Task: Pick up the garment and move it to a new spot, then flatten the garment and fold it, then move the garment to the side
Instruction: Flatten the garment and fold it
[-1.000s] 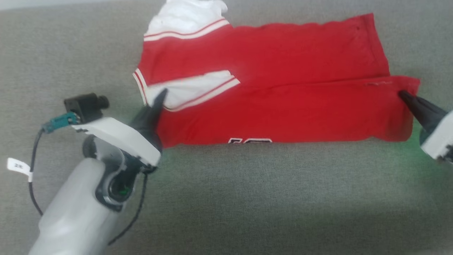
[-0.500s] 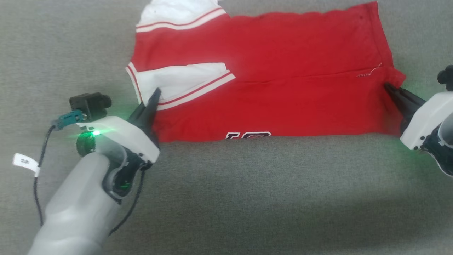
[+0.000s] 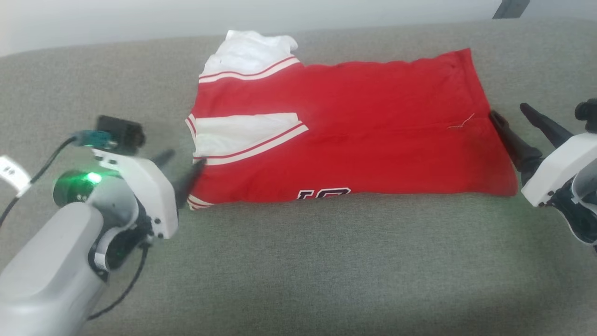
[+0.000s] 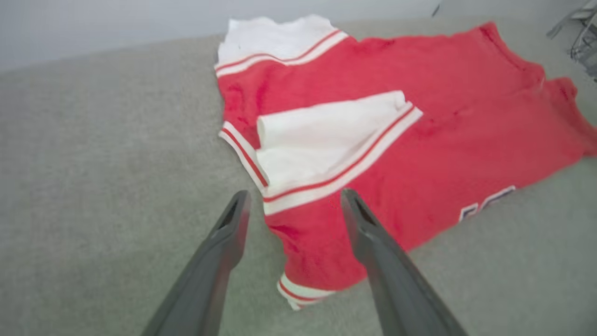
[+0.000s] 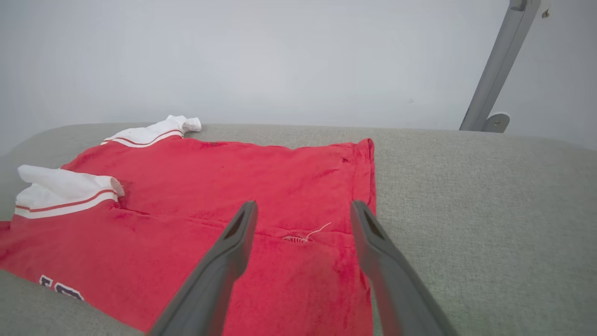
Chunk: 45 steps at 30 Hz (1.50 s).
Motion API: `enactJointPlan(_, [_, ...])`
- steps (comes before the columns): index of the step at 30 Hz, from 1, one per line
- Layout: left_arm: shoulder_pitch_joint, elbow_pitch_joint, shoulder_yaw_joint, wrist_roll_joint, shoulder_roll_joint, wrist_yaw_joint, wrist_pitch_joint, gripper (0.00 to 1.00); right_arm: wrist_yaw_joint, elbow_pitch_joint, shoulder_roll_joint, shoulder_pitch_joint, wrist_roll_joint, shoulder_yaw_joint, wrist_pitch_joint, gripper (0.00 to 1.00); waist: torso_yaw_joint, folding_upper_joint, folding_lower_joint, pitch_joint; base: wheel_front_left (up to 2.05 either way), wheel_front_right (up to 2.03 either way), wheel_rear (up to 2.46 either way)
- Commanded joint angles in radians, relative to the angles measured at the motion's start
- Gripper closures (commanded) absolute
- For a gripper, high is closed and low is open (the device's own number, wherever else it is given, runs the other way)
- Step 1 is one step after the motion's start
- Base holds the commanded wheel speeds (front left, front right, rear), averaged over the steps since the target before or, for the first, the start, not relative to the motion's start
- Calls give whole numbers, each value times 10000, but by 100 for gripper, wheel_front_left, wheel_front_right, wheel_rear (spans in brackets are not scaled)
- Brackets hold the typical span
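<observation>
L fingers point(image 3: 190, 176): spread wide, held nothing; inner tip just beside garment's point(image 3: 373, 140) left edge by the striped trim, contact unclear. In the left wrist view the near-left corner lay between them.
R fingers point(image 3: 511, 140): spread wide, held nothing; inner tip just beside garment's right edge.
Garment: folded, flat on grey fabric surface point(image 3: 298, 270), mid-to-far part; white sleeve point(image 3: 242, 128) on top at left; number point(image 3: 324, 192) cut by near fold.
Edges: near fold straight; right hem had a loose thread point(image 3: 461, 123).
Room: bare surface robot-side and at both ends; less behind.
</observation>
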Motion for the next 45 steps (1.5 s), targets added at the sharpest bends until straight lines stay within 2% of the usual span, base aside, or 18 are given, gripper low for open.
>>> enactJointPlan(1, [81,-363,-111,-41,188,187,588,0,-11,-65,-50,67,-120,55,-90,0,-51,-1,0,-41,0,0,0])
enactJointPlan(5, [89,-1378,-498,-394,646,650,2475,0,-11,-296,-198,-39,-377,193,-148,0,-188,-1,0,68,0,0,0])
enactJointPlan(8, [-73,-1593,-592,-648,750,781,3251,0,-11,-517,-343,-185,-507,220,-137,0,-361,-1,0,295,0,0,0])
enactJointPlan(15, [-323,-747,-491,-1130,581,799,3804,0,-13,-721,-336,-410,-778,278,-77,0,-817,-1,0,827,0,0,0])
enactJointPlan(18, [-401,-360,-536,-1124,576,752,3848,4,-13,-715,-340,-401,-797,252,-108,0,-886,-1,0,900,0,0,0])
enactJointPlan(19, [-379,-202,-635,-1052,568,710,3903,13,-13,-715,-340,-388,-787,243,-108,0,-910,-1,0,933,0,0,0])
enactJointPlan(20, [-337,-57,-688,-1068,520,635,3943,25,-13,-707,-351,-367,-788,250,-84,0,-922,-1,0,953,0,0,0])
enactJointPlan(21, [-321,71,-678,-1188,431,575,3929,50,-13,-714,-373,-356,-790,249,-72,0,-925,-1,0,976,0,0,0])
enactJointPlan(22, [-322,179,-674,-1275,350,511,3918,62,-13,-728,-393,-344,-797,244,-69,0,-923,-1,0,997,0,0,0])
enactJointPlan(23, [-325,260,-696,-1275,279,426,3913,100,-13,-745,-420,-335,-806,250,-42,0,-913,-1,0,1020,0,0,0])
enactJointPlan(28, [-396,517,-931,-1053,122,118,3794,100,-13,-834,-744,-302,-1057,590,644,0,-706,-1,0,1104,0,0,0])
enactJointPlan(32, [-548,640,-992,-946,-143,-1,3528,100,-8,-1203,-1017,-117,-981,1244,2404,0,-491,-1,0,1181,0,0,0])
enactJointPlan(38, [-903,731,-1178,-665,-452,-101,3271,100,-13,-1686,-1366,-236,-547,1695,4767,0,-231,-1,0,1473,0,0,0])
enactJointPlan(45, [-1161,851,-1370,-385,-714,-226,3090,100,-19,-1336,-1232,-440,-908,1873,5901,0,-2,-1,0,1659,0,0,0])
